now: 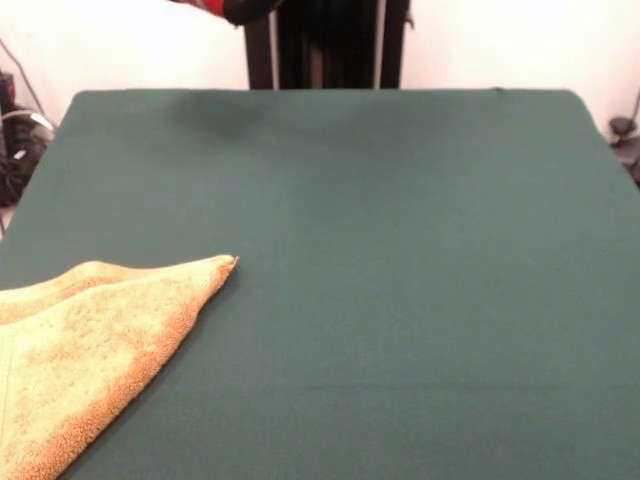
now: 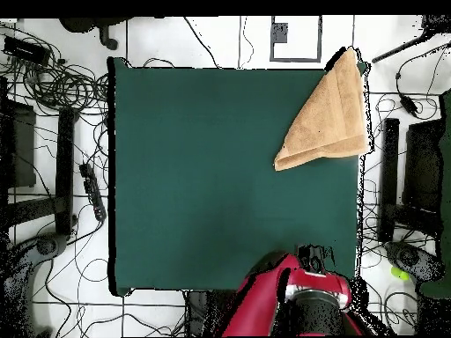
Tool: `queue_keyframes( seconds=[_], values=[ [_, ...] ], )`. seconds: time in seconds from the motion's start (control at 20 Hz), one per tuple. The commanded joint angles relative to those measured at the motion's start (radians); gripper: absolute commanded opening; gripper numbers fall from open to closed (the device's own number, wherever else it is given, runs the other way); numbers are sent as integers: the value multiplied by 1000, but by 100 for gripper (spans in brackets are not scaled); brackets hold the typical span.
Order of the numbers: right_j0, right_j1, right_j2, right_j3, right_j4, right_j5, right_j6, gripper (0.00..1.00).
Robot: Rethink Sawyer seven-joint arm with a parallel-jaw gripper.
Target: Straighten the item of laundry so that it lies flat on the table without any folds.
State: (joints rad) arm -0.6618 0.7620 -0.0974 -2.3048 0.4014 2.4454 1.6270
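Orange-yellow terry cloth, the item of laundry point(image 1: 85, 350) lies doubled over on itself into a rough triangle, its fluffy pile darker along the folded edges and one layer peeking out from under another. In the front view it sits at the near left corner of the table point(image 1: 400, 280), its point reaching inward while the rest runs past the picture's border. The overhead view shows the whole cloth point(image 2: 330, 119), tucked against one corner of the dark green surface point(image 2: 203, 176) at the side away from the robot, slightly overhanging the table's edge there. That view also shows the red arm point(image 2: 299, 304) drawn back at the table's robot-side edge, well apart from the cloth; whether the claw is spread or pressed together cannot be told.
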Motion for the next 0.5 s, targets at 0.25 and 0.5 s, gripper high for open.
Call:
queue_keyframes(
  seconds=[0.25,0.5],
  values=[
    [99,-41,-21,168,-39,-94,113,0],
    [97,-39,-43,186,-41,-129,68,0]
  ],
)
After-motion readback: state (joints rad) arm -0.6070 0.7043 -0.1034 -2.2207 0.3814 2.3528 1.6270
